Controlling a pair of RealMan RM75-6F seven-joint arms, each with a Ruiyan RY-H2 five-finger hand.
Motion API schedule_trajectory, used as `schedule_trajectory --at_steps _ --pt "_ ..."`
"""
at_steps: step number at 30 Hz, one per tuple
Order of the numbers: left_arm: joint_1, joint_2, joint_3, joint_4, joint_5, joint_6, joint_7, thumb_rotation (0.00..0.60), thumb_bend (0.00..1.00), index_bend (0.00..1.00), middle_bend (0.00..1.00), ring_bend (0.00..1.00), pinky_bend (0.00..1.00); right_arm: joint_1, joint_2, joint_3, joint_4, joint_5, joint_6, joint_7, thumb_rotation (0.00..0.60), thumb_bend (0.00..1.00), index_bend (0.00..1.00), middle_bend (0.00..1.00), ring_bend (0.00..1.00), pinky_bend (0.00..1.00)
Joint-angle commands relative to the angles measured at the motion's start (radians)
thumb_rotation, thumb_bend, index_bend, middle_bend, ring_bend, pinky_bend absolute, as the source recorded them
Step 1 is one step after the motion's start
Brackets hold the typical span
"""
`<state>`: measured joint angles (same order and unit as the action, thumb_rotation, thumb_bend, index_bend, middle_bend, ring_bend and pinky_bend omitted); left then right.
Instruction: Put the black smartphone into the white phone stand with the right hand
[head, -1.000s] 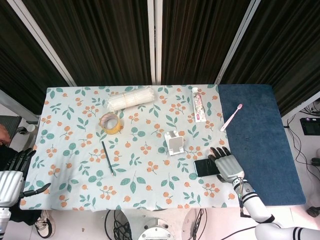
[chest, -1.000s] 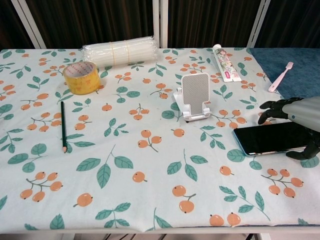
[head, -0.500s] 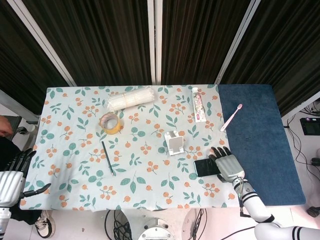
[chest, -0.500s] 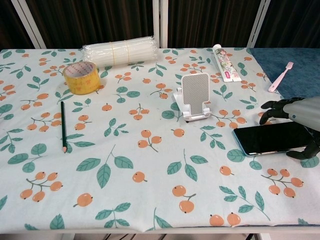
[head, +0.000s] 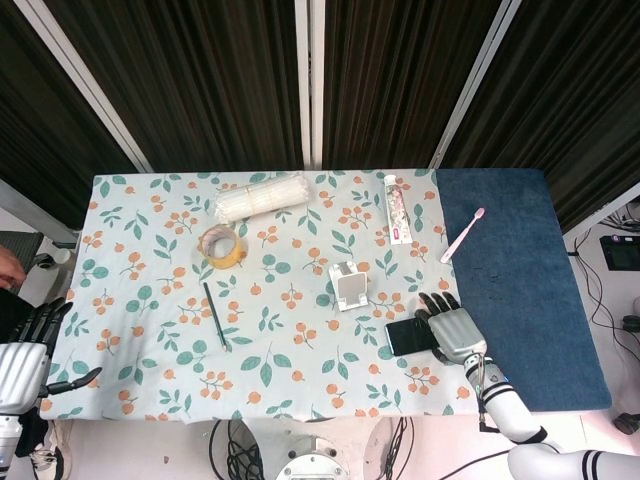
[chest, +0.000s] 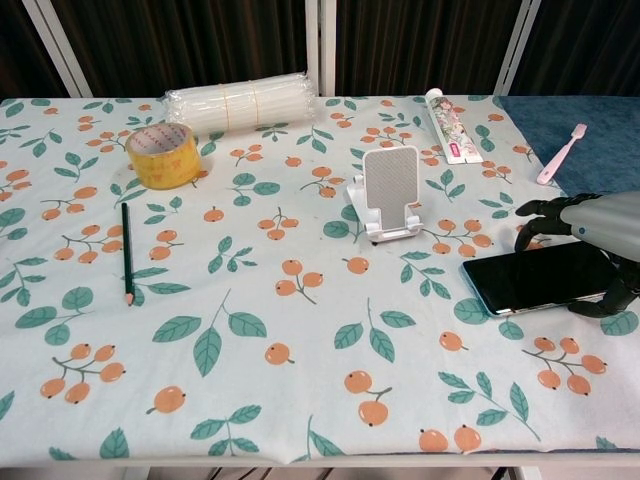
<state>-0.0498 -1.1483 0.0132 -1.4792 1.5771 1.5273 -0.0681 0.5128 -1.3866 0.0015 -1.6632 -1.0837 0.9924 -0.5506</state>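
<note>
- One relation matters most: the black smartphone (chest: 540, 278) lies flat on the counter (chest: 300, 380), right under the right hand (chest: 590, 225), so the right hand is by far the nearer one; the left hand (head: 25, 365) hangs off the far left edge, fingers spread, holding nothing
- right hand looks cupped over the phone's right end in the chest view, fingertips (chest: 530, 222) curled down just past the far long edge and the thumb down by the near edge; looks like it's straddling the phone, but I honestly can't tell if it's actually squeezing it yet; the phone looks flat on the cloth
- phone's long axis runs roughly left-right across the counter, its free end pointing toward the middle
- white phone stand (chest: 388, 192) sits up and to the left of the phone, near but not touching, its cradle facing the robot
- my guess: the move will be lift, tip the phone up, then carry it left and away from the robot into the cradle; a thin slab flat on cloth could be fiddly to get fingers under
</note>
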Motion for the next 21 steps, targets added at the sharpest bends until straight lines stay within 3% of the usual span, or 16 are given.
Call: schedule_trajectory --at_steps 1,4,7,21 --pt "0.0 0.001 0.0 -0.001 0.0 -0.001 0.0 0.281 0.07 0.07 0.07 0.07 0.22 -0.006 -0.002 0.001 0.009 -0.027 0.009 0.035 0.6 0.21 0.63 0.0 0.0 0.0" --pt "-0.001 0.001 0.0 -0.001 -0.001 -0.002 0.0 0.282 0.07 0.07 0.06 0.07 0.22 -0.01 -0.002 0.0 0.017 -0.05 0.011 0.071 0.6 0.22 0.66 0.01 0.0 0.0" --pt "-0.002 0.001 0.0 -0.002 -0.001 -0.004 0.0 0.284 0.07 0.07 0.06 0.07 0.22 -0.016 -0.004 0.0 0.027 -0.079 0.016 0.109 0.6 0.23 0.69 0.09 0.0 0.0" --pt "-0.005 0.002 0.002 -0.011 -0.001 -0.012 0.009 0.287 0.08 0.07 0.06 0.07 0.22 -0.031 -0.02 0.002 0.069 -0.124 0.038 0.156 0.6 0.26 0.69 0.31 0.0 0.0"
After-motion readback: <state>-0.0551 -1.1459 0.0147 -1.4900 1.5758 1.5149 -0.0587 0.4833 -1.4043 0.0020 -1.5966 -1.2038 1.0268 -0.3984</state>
